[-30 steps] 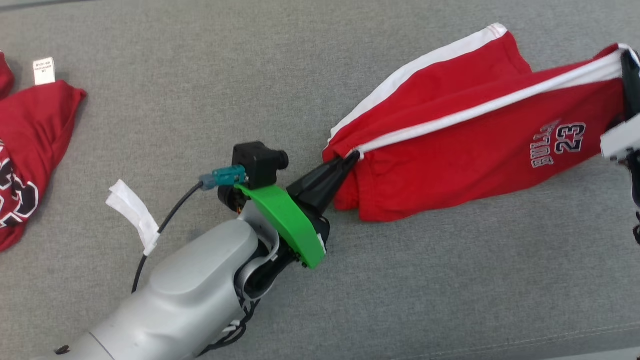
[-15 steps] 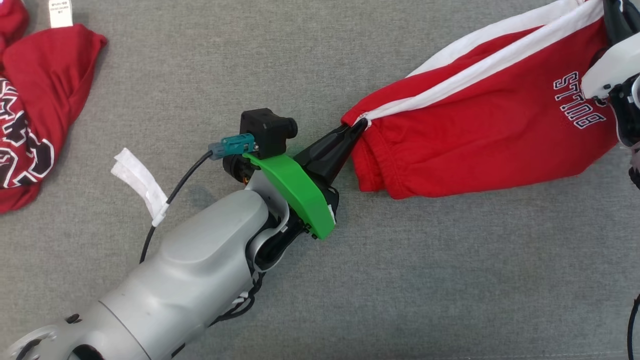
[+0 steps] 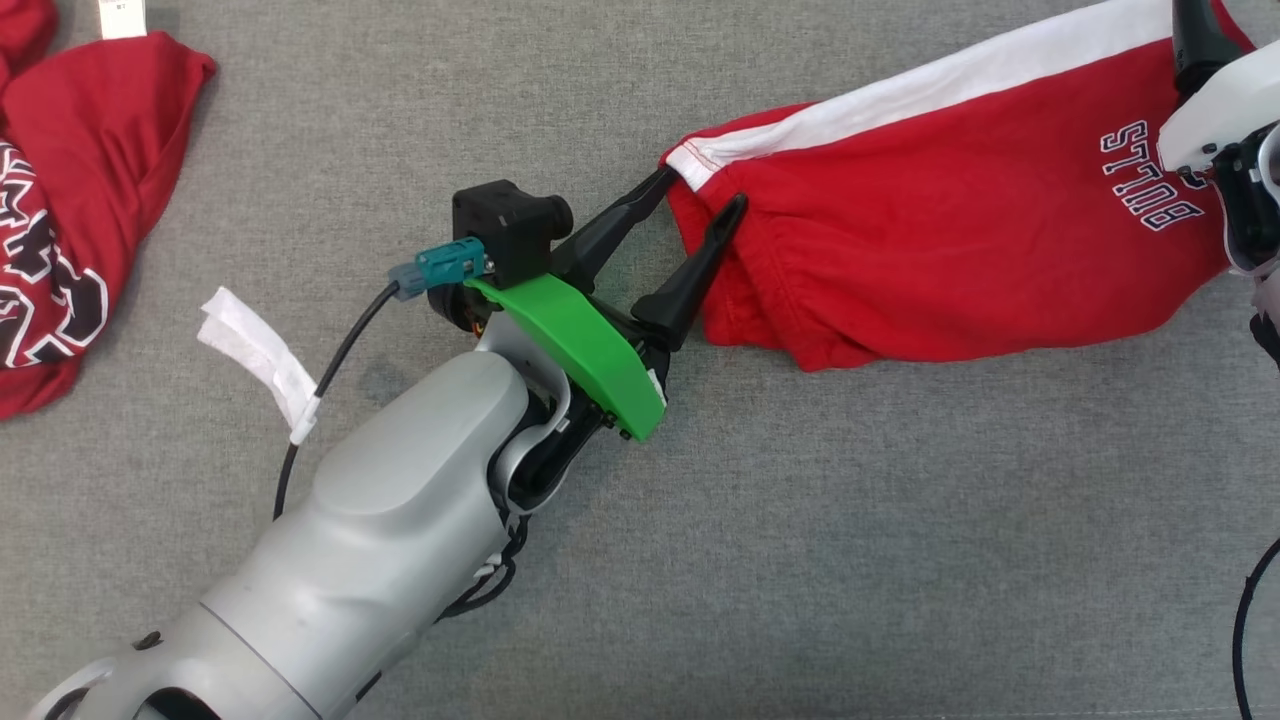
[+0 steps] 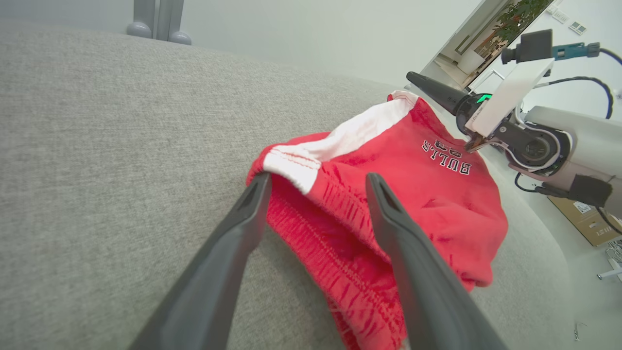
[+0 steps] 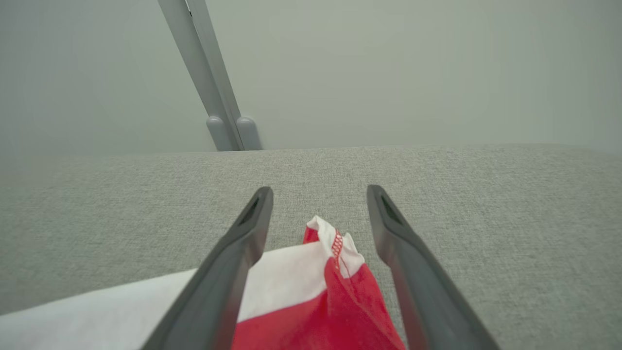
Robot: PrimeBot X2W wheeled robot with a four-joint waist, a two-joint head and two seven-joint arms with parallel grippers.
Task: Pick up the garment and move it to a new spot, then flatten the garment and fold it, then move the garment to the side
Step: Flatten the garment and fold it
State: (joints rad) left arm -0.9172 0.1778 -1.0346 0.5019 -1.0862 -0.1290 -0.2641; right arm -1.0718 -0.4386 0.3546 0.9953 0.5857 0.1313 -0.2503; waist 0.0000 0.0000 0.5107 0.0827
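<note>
The garment (image 3: 950, 250) is a pair of red shorts with a white side stripe and a "BULLS" print, lying spread on the grey surface. My left gripper (image 3: 700, 193) stands open at the shorts' left end, its fingers to either side of the white-striped corner (image 4: 291, 165), gripping nothing. At the upper right, my right gripper (image 3: 1195, 30) is over the shorts' other end. The right wrist view shows this gripper (image 5: 319, 190) open, with a red and white corner (image 5: 335, 243) lying loose between the fingers.
A second red garment (image 3: 80, 180) with a white label (image 3: 122, 15) lies at the far left. The grey fabric surface (image 3: 800, 550) spreads wide below the shorts. A grey post (image 5: 228, 131) stands beyond the far edge, and a cardboard box (image 4: 588, 223) sits off to the right.
Both grippers have opened and let go of the shorts' ends. The shorts, held stretched between them before, now lie loose on the surface. The camera shifted early on.
</note>
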